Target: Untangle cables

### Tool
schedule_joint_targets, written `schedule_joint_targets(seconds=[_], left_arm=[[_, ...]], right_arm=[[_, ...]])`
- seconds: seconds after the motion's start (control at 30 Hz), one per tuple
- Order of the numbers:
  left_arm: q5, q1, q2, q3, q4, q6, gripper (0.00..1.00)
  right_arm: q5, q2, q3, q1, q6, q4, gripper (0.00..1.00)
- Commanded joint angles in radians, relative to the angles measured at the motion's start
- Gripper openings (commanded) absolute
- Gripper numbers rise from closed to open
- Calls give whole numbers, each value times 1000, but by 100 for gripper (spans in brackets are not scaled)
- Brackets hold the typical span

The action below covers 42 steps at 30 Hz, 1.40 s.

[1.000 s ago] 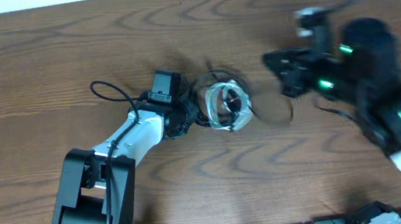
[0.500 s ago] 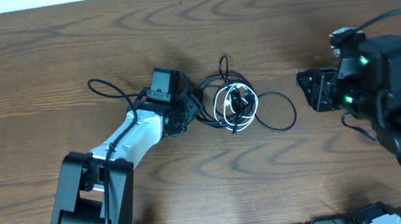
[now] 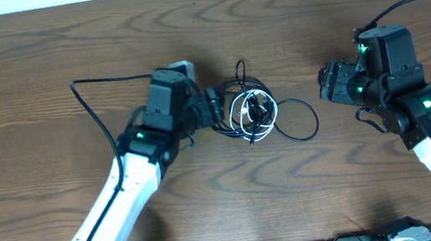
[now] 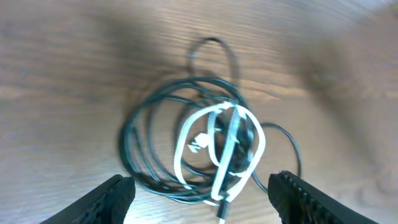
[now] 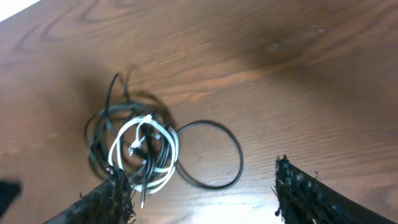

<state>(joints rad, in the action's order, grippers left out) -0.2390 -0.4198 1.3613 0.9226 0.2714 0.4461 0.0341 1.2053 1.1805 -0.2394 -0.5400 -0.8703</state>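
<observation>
Tangled cables (image 3: 254,112) — black, white

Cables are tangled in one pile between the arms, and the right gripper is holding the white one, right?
No. The right gripper holds nothing: the right wrist view shows it open, apart from the cables, with the white cable lying in the pile on the table.

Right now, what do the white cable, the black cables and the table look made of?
White cable: likely a smooth plastic jacket, slightly glossy; it bends in soft loops.
Black cables: thin rubbery or PVC jacket, matte-looking, loosely coiled; can't tell which.
Table: wood or wood-look laminate, brown with visible grain and a faint sheen.
</observation>
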Motion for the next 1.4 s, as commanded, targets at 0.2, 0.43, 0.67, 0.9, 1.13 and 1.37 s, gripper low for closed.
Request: schedule_joint_targets(seconds=[0.2,0.43,0.67,0.9,1.13,1.37], left_arm=[[260,-240,74,5,-16,-116,84],[282,-253,213,5,-137,-112,78],[439,-251,264,5,-174,-60,70],[387,-251,287,5,-180,-41,69],[355,-251,302,-4,-177,-41,67],[352,-255,385,-4,-204,-42,65]], right_arm=[[77,15,2,25,-88,18,75],[60,15,2,24,-88,-21,77],[34,15,2,24,-88,-46,78],[34,15,1,24,-94,-41,78],[34,15,2,24,-96,-42,78],[34,15,2,24,-95,-47,79]])
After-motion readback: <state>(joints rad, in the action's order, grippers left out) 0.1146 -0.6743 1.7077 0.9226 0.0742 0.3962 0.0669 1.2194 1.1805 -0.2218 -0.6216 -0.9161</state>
